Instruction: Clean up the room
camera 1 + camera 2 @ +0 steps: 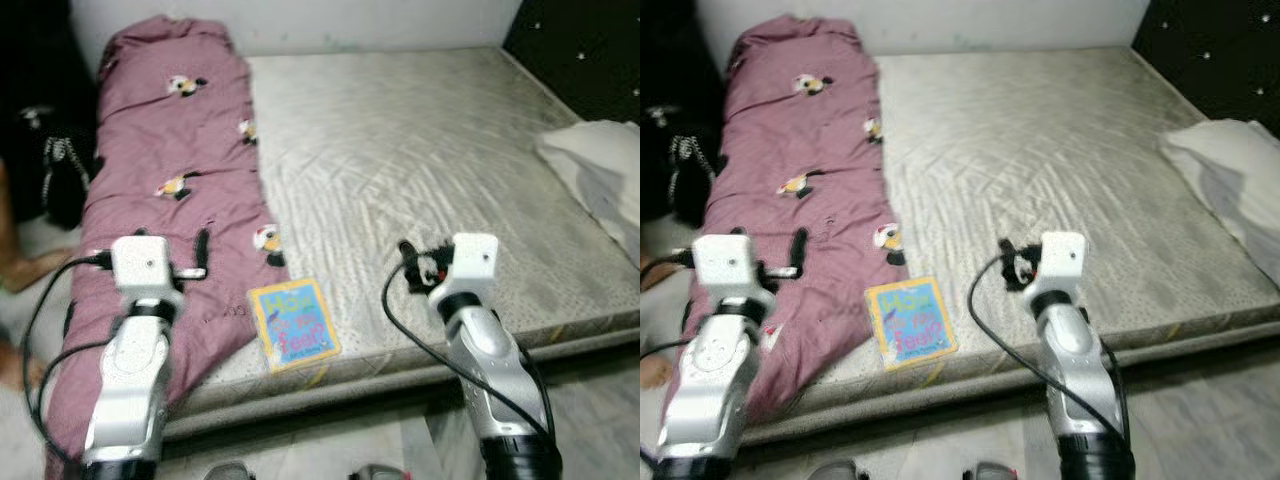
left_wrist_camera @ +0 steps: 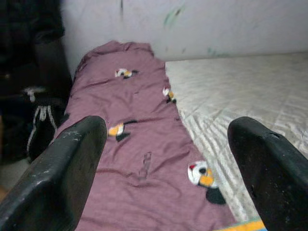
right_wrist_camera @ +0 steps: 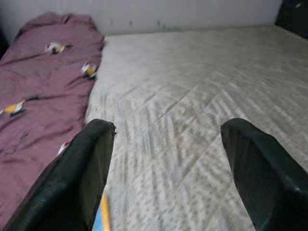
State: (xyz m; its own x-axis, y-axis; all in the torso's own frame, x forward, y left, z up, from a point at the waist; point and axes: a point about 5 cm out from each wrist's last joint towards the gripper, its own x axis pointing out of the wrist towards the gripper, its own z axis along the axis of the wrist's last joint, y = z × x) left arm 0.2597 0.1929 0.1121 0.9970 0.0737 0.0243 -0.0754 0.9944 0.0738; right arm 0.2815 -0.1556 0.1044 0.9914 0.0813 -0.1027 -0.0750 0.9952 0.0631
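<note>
on the mattress (image 1: 420,150): one book (image 1: 293,324), one purple blanket (image 1: 170,180), one white pillow (image 1: 600,165).

A mauve-pink blanket (image 1: 175,200) printed with small toucans lies in a long rumpled strip down the left side of the bare mattress (image 1: 420,170), its near end spilling over the mattress edge. Just beside it, at the mattress's front edge, a children's book (image 1: 293,323) lies flat — blue cover with a yellow border, slightly askew. At the far right a white pillow (image 1: 598,165) rests crumpled.
</note>
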